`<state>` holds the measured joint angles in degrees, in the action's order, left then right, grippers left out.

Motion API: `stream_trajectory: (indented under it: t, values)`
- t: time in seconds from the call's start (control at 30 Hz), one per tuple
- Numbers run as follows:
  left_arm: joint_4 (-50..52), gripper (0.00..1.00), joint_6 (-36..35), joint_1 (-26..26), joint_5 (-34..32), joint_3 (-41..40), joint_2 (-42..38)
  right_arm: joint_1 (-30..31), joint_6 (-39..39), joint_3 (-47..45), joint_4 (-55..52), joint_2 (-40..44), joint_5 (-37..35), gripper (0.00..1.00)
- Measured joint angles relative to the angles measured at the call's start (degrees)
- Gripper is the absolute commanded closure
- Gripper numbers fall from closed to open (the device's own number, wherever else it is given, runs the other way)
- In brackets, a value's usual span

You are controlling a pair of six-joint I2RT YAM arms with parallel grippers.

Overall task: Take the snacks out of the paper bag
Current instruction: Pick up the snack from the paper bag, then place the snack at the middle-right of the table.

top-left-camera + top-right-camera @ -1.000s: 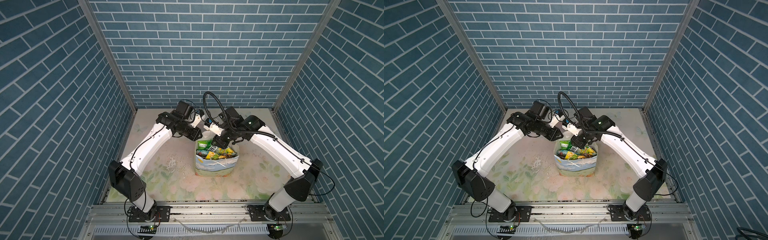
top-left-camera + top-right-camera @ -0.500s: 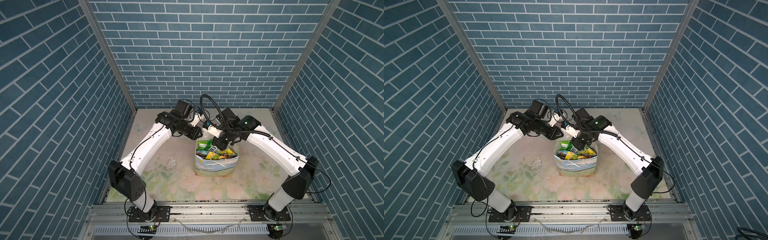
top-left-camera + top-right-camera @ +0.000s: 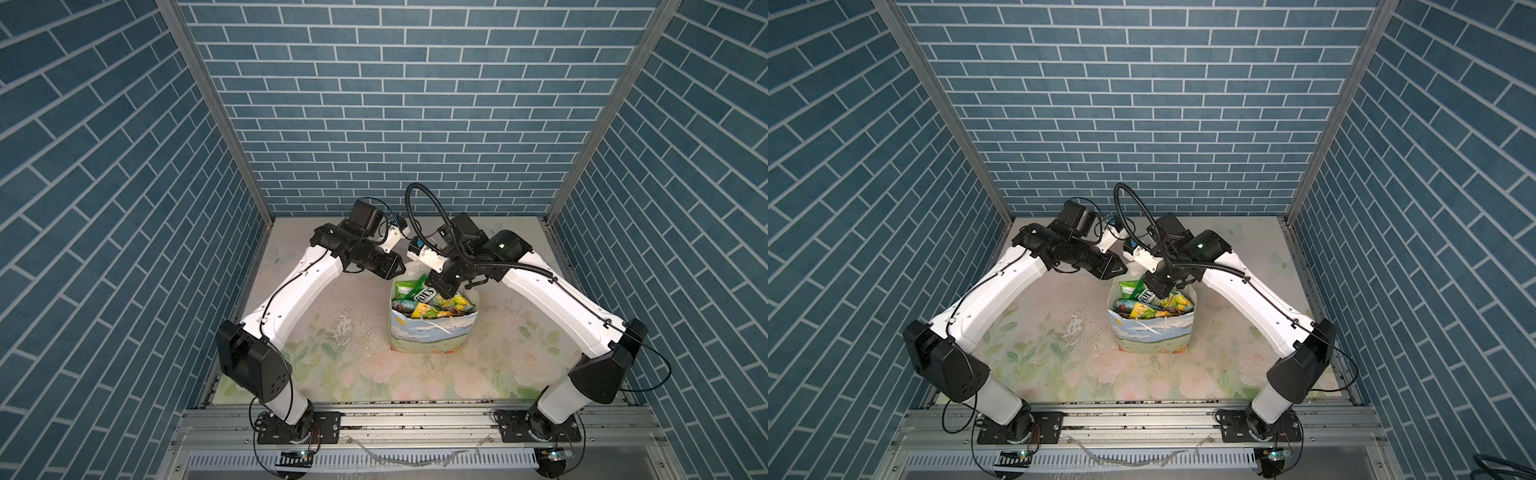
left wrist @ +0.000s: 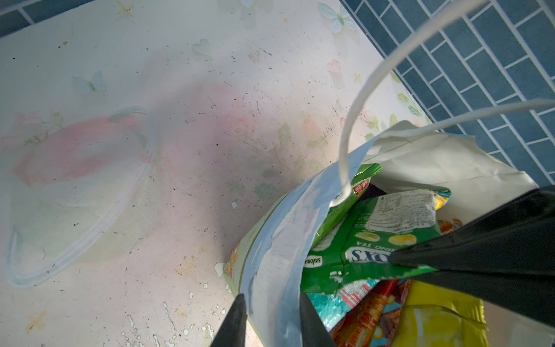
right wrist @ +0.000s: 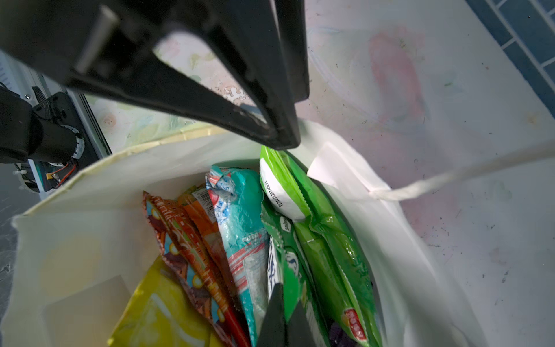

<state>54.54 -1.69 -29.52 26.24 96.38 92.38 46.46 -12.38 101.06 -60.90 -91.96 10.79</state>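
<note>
The right jaws are closed on the top edge of the green FOX'S packet (image 4: pixel 360 240), pinching it flat between their black tips. The right wrist view shows the same hold from above, with the packet (image 5: pixel 288 270) running from the tips down into the bag. The left jaws are clamped on the rim of the paper bag (image 4: pixel 270 255), one tip outside its painted wall and one inside. In a top view that hold sits at the bag's upper left corner, and the right jaws hang over the upper middle of its mouth. So the right arm (image 3: pixel 548 295) is the one on the snack, and the left arm (image 3: pixel 299 291) only steadies the bag.

The relation that counts is this: the packet stands on end, its long axis pointing up out of the mouth towards the jaws. It is wedged between the green Lay's bag (image 5: pixel 324 240) and the teal packet (image 5: pixel 240 225). I judge that a straight pull upward along that axis would free it; a sideways drag would likely tug the neighbours or the wall.

The packet is glossy green and crinkled, with white lettering and a ragged top edge. The bag (image 3: pixel 428 336) stands upright just below the centre of the frame on the flowered worktop (image 3: pixel 332 353). The snacks (image 3: pixel 432 301) are inside it, a yellow packet (image 5: pixel 156 315) among them. None lies on the worktop yet.
</note>
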Motion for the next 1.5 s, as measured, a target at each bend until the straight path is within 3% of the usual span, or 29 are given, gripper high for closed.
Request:
stream_trajectory:
  t: [0.43,0.83,1.5]
  values:
    - [-0.7,0.65,0.9,0.4,-0.2,-0.6,0.0,-0.2,0.0,2.3,0.4,2.7,0.1,1.00]
    - [-2.9,0.53,1.5,0.6,-4.1,-1.9,-2.1,-1.8,0.1,6.8,2.1,5.4,0.3,1.00]
    - [-6.0,0.49,2.6,3.1,-6.1,-2.1,-6.6,-7.5,5.0,14.0,7.6,12.3,2.6,1.00]
